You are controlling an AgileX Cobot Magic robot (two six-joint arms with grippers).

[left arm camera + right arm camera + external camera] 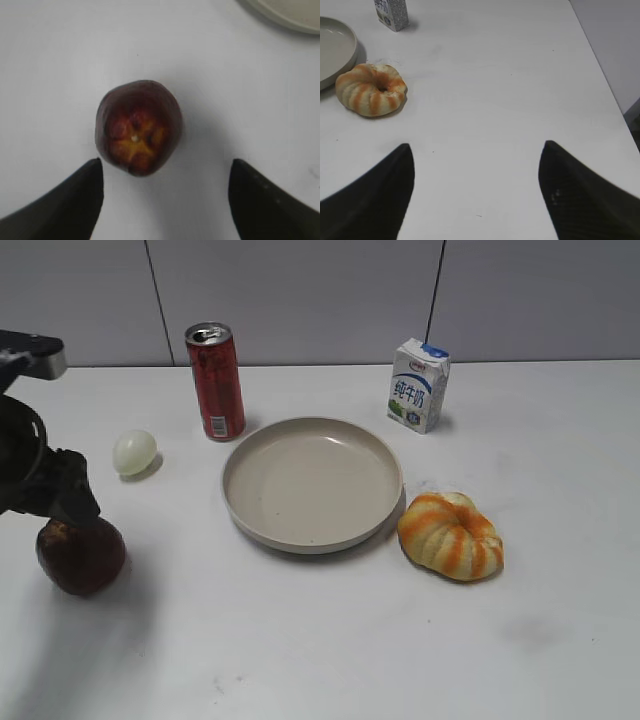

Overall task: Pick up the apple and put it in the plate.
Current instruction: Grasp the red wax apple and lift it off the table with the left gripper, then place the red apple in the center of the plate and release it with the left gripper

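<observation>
Noted the apple [80, 557] at the far left edge of the counter [300, 640], resting on its side-bottom with nothing pinching it. Found the left end effector [166, 175] right above it, fingers spread wide and empty. In the left wrist view, saw the apple just beyond the two fingertips and a little toward the left finger, its paler dimpled end turned up at the camera. Judged it roundish, with no long axis worth aligning to, so the grasp looked to depend only on centring and coming down until the fingers straddled it. Passed next a small pale egg-shaped thing [134, 452] behind the apple and apart from it, then a red can [215, 380] standing upright farther back. Placed the plate [310, 485] at mid-counter, to the right of the apple and well apart from it, with nothing in it; reckoned the carry would run rightward and slightly away from the near edge, with nothing in that path. Noted a milk carton [418, 385] upright behind the plate's right side, and an orange-and-white striped bread roll just beside the plate's right rim. Found the right end effector [476, 155] spread too, holding nothing, over bare counter well right of that roll, and far from the apple. Judged the left arm plainly the nearer one for the pick.
</observation>
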